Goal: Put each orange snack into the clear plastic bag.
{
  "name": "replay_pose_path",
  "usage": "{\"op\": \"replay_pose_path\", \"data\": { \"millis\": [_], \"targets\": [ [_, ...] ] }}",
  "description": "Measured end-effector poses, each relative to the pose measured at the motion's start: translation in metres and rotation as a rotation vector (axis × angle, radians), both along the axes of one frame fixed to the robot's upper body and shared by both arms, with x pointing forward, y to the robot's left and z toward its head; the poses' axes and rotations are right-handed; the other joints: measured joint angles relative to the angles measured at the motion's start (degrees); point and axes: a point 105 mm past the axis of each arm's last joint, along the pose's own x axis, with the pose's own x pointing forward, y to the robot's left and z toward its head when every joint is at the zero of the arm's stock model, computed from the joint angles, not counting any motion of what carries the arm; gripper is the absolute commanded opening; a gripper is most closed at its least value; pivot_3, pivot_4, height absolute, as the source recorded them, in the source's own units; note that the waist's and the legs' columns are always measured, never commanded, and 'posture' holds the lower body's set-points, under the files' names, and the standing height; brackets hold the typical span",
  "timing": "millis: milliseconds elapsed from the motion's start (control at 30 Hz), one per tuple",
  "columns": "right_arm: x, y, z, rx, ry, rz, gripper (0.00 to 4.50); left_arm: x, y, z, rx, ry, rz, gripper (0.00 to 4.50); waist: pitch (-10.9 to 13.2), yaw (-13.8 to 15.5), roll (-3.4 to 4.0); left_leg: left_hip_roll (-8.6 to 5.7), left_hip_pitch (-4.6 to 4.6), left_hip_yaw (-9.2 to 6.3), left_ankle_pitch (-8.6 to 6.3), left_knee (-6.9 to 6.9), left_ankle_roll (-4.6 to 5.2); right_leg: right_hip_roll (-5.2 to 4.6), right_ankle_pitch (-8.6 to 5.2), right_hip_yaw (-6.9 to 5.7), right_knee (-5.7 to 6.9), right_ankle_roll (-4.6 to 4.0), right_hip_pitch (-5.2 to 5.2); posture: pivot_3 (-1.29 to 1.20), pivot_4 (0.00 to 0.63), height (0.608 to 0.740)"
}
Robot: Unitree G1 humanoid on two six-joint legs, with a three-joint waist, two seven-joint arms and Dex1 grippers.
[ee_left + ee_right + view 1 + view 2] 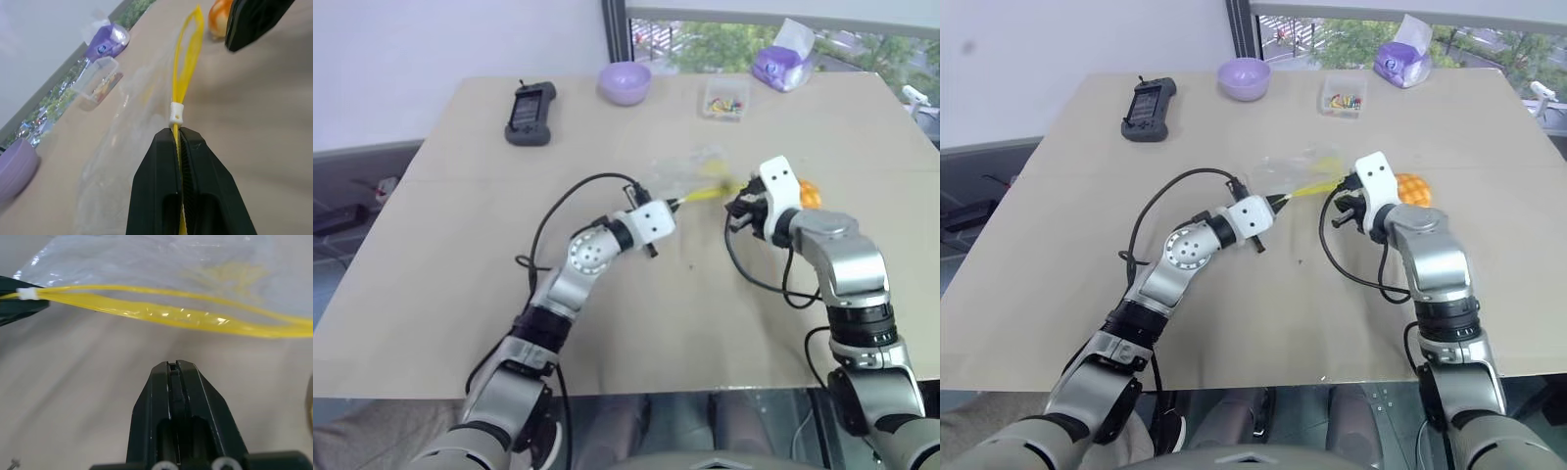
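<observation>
The left tool (180,147) was closed on the yellow strip of the bag (1298,168), keeping its mouth lifted for loading. The right tool (176,369) was closed and empty, near the strip. The snack (1413,187) lay on the surface (1234,313) just right of it.

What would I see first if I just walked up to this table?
You'd spot the left pincer pinching the yellow zip strip of the clear plastic bag in the middle of the table. Close by, the right pincer is shut on nothing, with the orange snack lying just beyond its arm.
</observation>
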Motion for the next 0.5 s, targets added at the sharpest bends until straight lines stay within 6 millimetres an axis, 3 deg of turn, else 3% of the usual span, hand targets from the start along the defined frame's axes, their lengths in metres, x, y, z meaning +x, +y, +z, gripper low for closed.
{"op": "replay_pose_path", "data": {
  "millis": [200,500],
  "targets": [
    [0.01,-0.0001,0.0012,0.018,-0.016,-0.028,0.03,-0.0041,-0.001,-0.0022,0.004,0.014,-0.017,0.0,0.0,0.0,0.0,0.0,0.0,0.0,0.0,0.0,0.0,0.0,0.0,0.0,0.0,0.0,0.0,0.0,0.15,0.74],
    [0.0092,-0.004,0.0056,0.025,-0.021,-0.025,0.03,-0.0045,0.0001,-0.0035,0.025,0.009,-0.016,0.0,0.0,0.0,0.0,0.0,0.0,0.0,0.0,0.0,0.0,0.0,0.0,0.0,0.0,0.0,0.0,0.0,0.15,0.74]
  ]
}}
